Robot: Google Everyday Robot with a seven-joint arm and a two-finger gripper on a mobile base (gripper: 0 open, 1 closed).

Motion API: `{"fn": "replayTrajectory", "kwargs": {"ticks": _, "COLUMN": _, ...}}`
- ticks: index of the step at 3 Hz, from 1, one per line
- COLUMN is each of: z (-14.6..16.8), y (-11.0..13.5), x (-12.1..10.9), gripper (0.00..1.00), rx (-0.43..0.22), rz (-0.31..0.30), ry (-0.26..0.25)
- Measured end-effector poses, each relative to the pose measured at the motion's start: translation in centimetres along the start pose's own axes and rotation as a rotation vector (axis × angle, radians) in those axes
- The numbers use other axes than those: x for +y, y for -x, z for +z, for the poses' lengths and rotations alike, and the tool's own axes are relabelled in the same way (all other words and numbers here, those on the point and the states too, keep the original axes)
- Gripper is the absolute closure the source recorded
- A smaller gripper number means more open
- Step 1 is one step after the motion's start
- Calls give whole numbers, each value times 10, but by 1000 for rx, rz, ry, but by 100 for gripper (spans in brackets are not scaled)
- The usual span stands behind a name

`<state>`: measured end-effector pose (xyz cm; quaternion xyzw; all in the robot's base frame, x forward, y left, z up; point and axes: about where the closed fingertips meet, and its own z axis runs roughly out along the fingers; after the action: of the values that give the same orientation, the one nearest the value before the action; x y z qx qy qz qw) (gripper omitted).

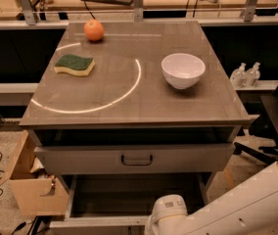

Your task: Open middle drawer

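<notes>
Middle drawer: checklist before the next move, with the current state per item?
1. The middle drawer is out: ok, pulled well forward, inside exposed.
2. Grip on its handle: cannot tell. The gripper is out of the camera view, below the bottom edge past the arm's wrist.
3. The upper drawer stays out of it: ok, its front stands partly out from the cabinet and its loop handle is free.
4. Side clearance: cannot tell. The cardboard box stands close beside the drawer's left side.
5. Tabletop load: ok. The orange, sponge and bowl sit back from the front edge.
</notes>
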<state>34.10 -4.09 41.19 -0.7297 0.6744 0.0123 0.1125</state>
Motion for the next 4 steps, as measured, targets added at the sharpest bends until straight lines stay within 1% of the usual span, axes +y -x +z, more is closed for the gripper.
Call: {"fn": "replayTrajectory", "kwargs": {"ticks": 4, "z": 0, "y": -1, "x": -1, "gripper": 100, "rx": -1, "rz": -2, "ry": 1}}
